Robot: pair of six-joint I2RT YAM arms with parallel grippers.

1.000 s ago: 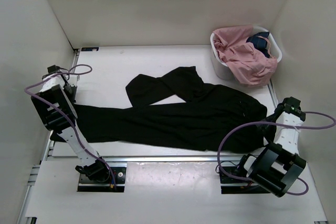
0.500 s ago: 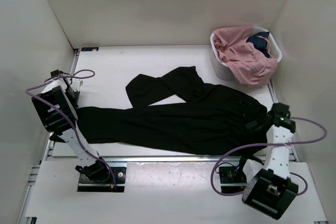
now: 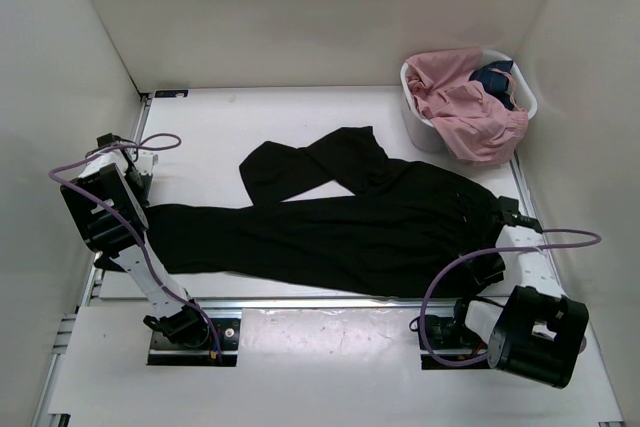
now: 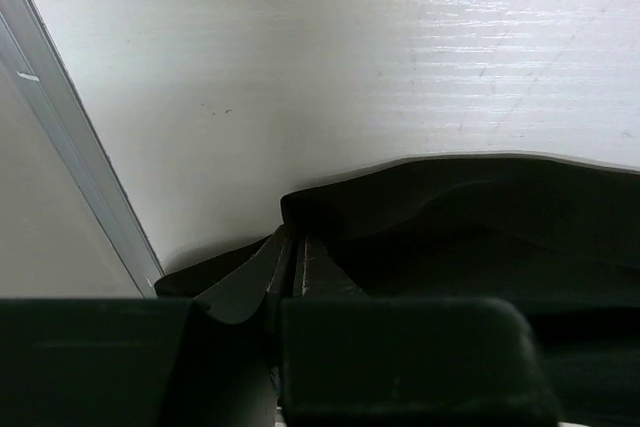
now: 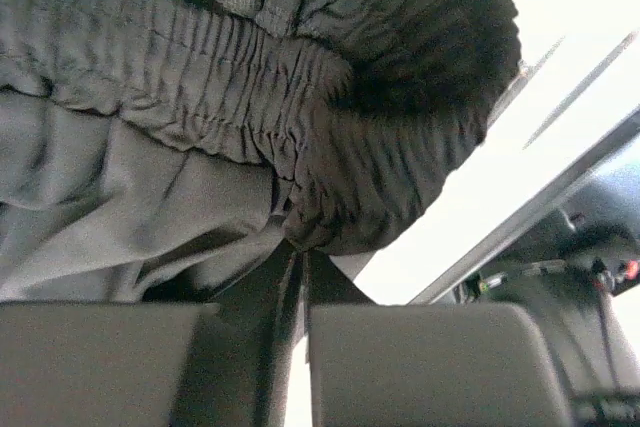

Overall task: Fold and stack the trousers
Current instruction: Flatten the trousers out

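Observation:
The black trousers (image 3: 340,232) lie spread across the table, one leg stretched left and the other bent back toward the middle. My left gripper (image 3: 140,197) is at the far left leg end. In the left wrist view its jaws (image 4: 290,262) are shut on the edge of the black cloth (image 4: 480,227). My right gripper (image 3: 497,212) sits at the trousers' right end. The right wrist view shows the gripper (image 5: 297,262) shut on the gathered elastic waistband (image 5: 250,97), which bunches over the fingertips.
A white basket (image 3: 420,117) with pink clothes (image 3: 465,107) and a dark item stands at the back right. White walls close in on both sides. A metal rail (image 3: 300,302) runs along the table's near edge, and a rail (image 5: 540,207) shows beside the waistband.
The right arm swung in from the table's right edge to the waistband, and its jaws went from open to shut on it. The left arm barely moved.

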